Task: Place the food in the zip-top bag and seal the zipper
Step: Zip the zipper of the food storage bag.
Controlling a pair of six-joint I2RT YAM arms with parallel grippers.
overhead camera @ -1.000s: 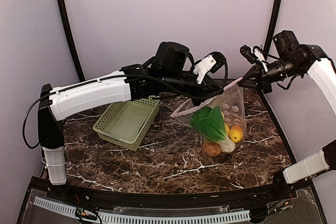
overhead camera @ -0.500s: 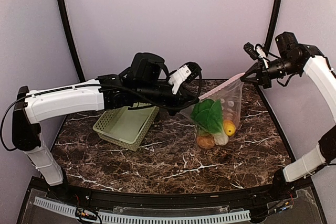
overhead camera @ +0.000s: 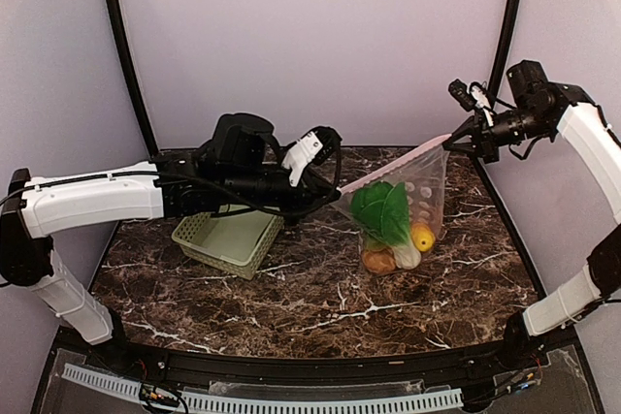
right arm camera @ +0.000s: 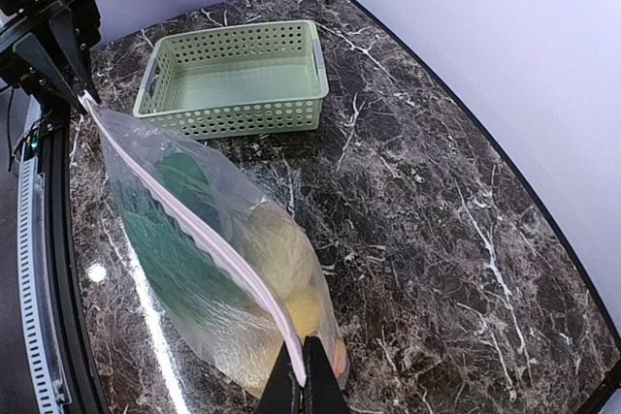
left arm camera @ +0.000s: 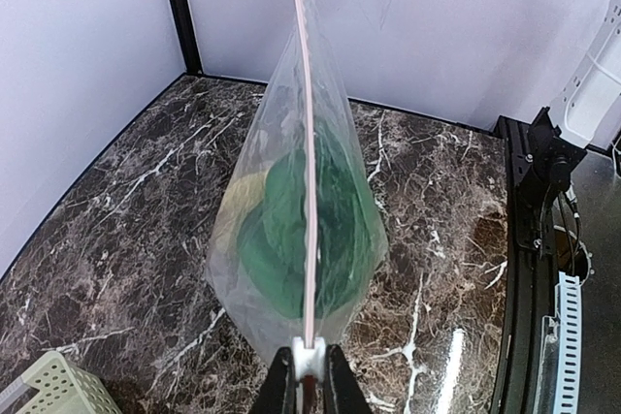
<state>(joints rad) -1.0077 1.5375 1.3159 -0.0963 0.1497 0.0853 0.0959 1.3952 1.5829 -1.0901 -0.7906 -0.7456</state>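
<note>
Overhead, bag: the zip-top bag (overhead camera: pixel 432 181) hangs stretched between the two arms over the marble bench (overhead camera: pixel 291 298), with its zipper (overhead camera: pixel 393 167) pulled taut and sloping up to the right.
Overhead, food: a bok choy (overhead camera: pixel 383 212), a yellow piece (overhead camera: pixel 422 237) and a brown potato (overhead camera: pixel 378 261) sit bunched in the bag's bottom. Whether the bag touches the bench cannot be told.
Overhead, jaws: the left jaws pinch the zipper's lower end, and the right jaws pinch its upper end.
Overhead, basket: a green basket (overhead camera: pixel 228 237) stands on the bench below the left arm, apart from the bag.
Left wrist: the left jaws clamp the near end of the zipper, which runs as one thin line up to the right jaws. Green leaves show through the plastic.
Right wrist: the right jaws are closed on the near end of the zipper, which runs to the left jaws at upper left. The basket stands beyond.
</note>
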